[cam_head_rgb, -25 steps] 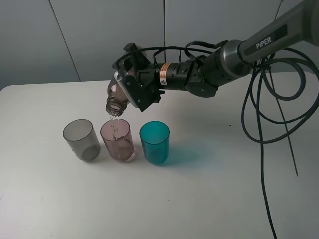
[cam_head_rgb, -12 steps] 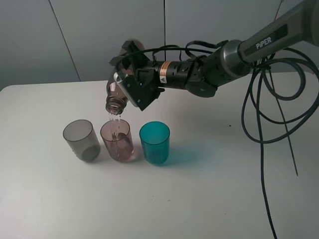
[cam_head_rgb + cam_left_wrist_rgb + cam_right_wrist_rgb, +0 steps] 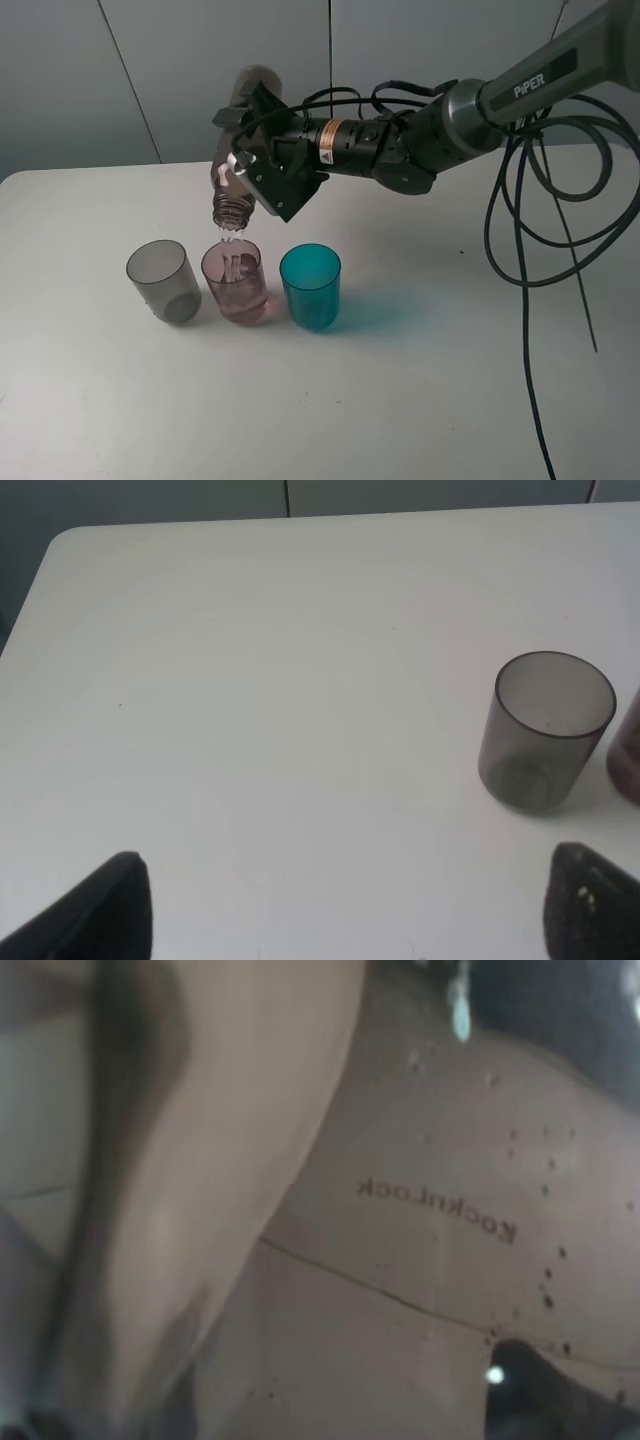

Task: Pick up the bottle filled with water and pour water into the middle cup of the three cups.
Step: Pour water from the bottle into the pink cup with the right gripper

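Exterior high, right arm: reaches in from the upper right across the middle, forearm about level, wrist rolled over.
Exterior high, right gripper (image 3: 262,165): clamped tight around the body of the bottle (image 3: 231,208), holding it in the air.
Exterior high, bottle: tipped steeply, base up and open neck down, mouth just above the middle cup (image 3: 236,283) and not touching it.
Exterior high, water: a thin stream falls from the neck into the middle cup, which is partly filled.
Exterior high, cups: a row on the white table (image 3: 450,380), with the grey cup (image 3: 163,280) on the left, the pink one between, and the teal cup (image 3: 310,287) on the right.
Exterior high, cables (image 3: 520,220): hang in loops beside the arm.
Left wrist, left gripper (image 3: 355,920): fingertips wide apart, nothing between them, above bare table.
Left wrist, cups: grey cup upright ahead, the pink cup's edge just beside it.
Right wrist, bottle: fills the picture, very close and blurred; droplets and raised lettering show on its wall.
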You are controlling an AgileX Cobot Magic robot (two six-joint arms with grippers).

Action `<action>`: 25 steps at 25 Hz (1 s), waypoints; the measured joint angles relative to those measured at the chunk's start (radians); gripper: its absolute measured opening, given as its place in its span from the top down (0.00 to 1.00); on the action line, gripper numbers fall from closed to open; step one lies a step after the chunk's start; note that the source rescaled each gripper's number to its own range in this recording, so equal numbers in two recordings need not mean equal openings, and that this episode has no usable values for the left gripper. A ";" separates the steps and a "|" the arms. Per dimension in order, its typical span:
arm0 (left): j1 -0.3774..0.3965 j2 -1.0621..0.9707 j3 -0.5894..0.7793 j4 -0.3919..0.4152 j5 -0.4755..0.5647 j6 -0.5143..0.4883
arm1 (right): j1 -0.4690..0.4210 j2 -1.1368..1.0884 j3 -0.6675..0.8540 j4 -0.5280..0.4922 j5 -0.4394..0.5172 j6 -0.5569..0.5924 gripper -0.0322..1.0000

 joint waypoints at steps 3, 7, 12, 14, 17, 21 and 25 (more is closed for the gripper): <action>0.000 0.000 0.000 0.000 0.000 0.000 | 0.000 0.000 0.000 0.000 -0.014 -0.017 0.97; 0.000 0.000 0.000 0.000 0.000 0.000 | 0.000 0.000 0.000 -0.004 -0.027 -0.020 0.97; 0.000 0.000 0.000 0.000 0.000 0.000 | 0.000 0.000 0.000 -0.024 -0.031 -0.023 0.97; 0.000 0.000 0.000 0.000 0.000 0.000 | 0.000 0.000 0.000 -0.024 -0.031 -0.023 0.97; 0.000 0.000 0.000 0.000 0.000 0.000 | 0.000 0.000 0.000 -0.025 -0.031 -0.023 0.97; 0.000 0.000 0.000 0.000 0.000 0.003 | 0.000 0.000 0.000 -0.025 -0.033 -0.021 0.97; 0.000 0.000 0.000 0.000 0.000 0.006 | 0.000 0.000 0.000 -0.029 -0.033 -0.016 0.97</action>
